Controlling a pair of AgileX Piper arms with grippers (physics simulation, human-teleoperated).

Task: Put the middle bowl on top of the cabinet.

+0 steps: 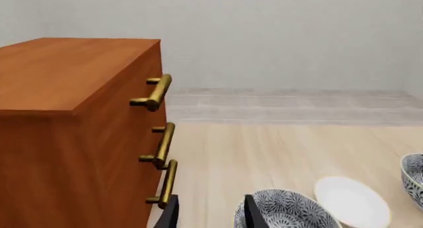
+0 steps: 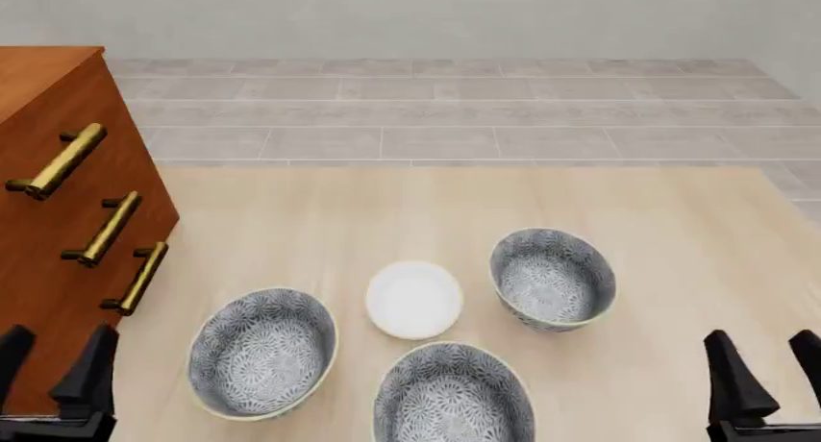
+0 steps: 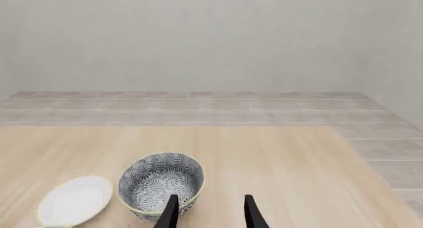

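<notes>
Both our grippers hang spread and empty. The middle bowl [image 2: 453, 396] sits on the table between them, ahead and right of our left gripper [image 2: 49, 380], slightly farther from it than from our right gripper [image 2: 763, 377]; the cabinet [image 2: 52, 183] stands beside our left.

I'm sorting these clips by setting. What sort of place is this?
Likely a simulated tabletop test scene, not a real home: a pale wooden table holding a wooden cabinet, three patterned bowls and a white dish, with bare grey walls and tiled floor behind.
</notes>
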